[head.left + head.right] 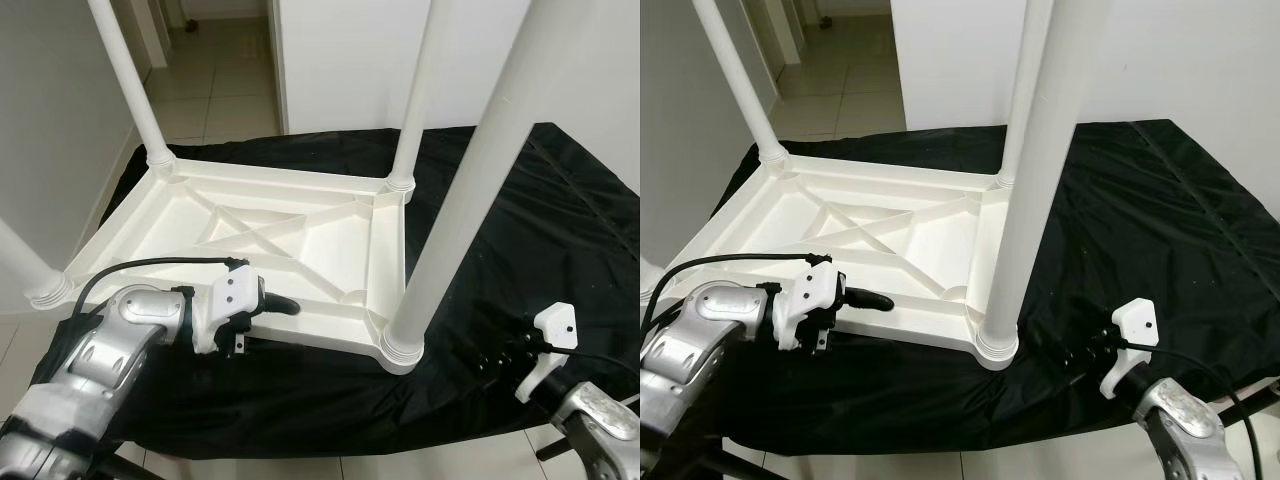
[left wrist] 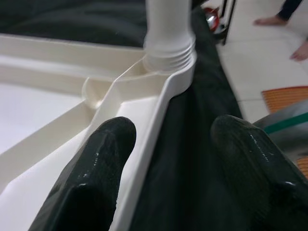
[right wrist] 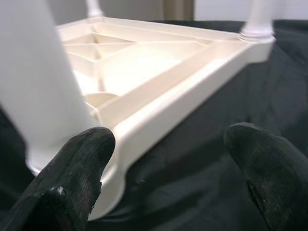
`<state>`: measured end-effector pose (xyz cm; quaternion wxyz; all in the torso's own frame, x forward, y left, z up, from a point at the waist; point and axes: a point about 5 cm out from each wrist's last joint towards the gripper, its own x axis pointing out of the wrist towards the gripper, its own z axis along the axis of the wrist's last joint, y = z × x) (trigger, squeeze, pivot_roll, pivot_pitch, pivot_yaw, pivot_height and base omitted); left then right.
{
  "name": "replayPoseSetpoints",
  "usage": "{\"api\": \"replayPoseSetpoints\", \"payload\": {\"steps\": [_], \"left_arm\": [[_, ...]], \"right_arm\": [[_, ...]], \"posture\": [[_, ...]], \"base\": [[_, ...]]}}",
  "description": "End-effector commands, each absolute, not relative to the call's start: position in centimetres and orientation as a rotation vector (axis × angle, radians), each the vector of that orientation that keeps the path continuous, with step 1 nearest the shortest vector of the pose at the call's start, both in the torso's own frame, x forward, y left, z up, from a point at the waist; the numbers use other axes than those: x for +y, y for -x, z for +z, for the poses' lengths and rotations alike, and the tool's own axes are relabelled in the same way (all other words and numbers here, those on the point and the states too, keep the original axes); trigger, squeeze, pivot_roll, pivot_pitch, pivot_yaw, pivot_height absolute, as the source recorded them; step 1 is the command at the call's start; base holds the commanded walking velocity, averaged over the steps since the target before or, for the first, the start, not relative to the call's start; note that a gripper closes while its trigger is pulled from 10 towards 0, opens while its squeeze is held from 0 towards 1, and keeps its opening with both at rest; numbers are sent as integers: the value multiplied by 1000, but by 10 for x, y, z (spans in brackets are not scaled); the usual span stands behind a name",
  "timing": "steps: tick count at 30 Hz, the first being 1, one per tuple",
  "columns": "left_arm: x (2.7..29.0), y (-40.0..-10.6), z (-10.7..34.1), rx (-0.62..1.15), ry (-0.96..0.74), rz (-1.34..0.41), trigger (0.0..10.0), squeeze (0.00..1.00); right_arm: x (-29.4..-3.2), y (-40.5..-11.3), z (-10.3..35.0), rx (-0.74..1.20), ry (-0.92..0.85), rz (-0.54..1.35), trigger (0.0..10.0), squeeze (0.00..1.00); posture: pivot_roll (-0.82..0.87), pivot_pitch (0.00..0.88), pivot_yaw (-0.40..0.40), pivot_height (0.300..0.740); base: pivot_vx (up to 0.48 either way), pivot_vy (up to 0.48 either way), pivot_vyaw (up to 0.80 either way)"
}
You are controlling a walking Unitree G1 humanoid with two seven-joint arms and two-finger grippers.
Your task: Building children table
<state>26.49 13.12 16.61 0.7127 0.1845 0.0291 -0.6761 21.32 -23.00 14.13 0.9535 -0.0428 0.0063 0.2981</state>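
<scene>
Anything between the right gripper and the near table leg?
Nothing visible. The right gripper is open over the black cloth, beside the near table leg at its socket. In the right wrist view only bare cloth lies between its fingers and the tabletop rim.

A raised surface draped in a wrinkled black cloth (image 1: 520, 230) is carrying everything here, standing over a pale tiled floor (image 1: 215, 95) that is showing at the far left and along the near edge. Lying directly on the cloth, toward the left, is a white plastic children's table (image 1: 270, 250), resting upside down so its ribbed underside is facing up. Four round white plastic legs (image 1: 455, 200) are standing upright from its corners. The right half of the cloth is lying creased, with one long fold running from far to near.
</scene>
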Motion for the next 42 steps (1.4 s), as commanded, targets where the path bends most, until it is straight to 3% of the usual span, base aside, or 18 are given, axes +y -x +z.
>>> {"api": "replayPoseSetpoints", "payload": {"steps": [1,11,24,34,42], "left_arm": [[132,-259,172,65,-382,-1551,10000,0],[122,-239,183,28,-326,-1486,10000,0],[105,-230,191,-9,-258,-1398,10000,0],[90,-232,193,-20,-179,-1314,10000,0],[71,-253,199,-29,-92,-1129,10000,0]], "right_arm": [[-222,-210,143,31,74,697,10000,0],[-205,-213,154,70,125,933,10000,0],[-179,-246,159,1,133,947,10000,0],[-177,-265,154,-9,116,872,10000,0],[-205,-289,156,-32,121,670,10000,0]], "posture": [[-68,35,48,740],[-42,38,15,740],[-26,38,-7,740],[-18,40,-20,740],[-34,42,-19,740]], "base": [[0,0,0],[0,0,0],[0,0,0],[0,0,0],[0,0,0]]}}
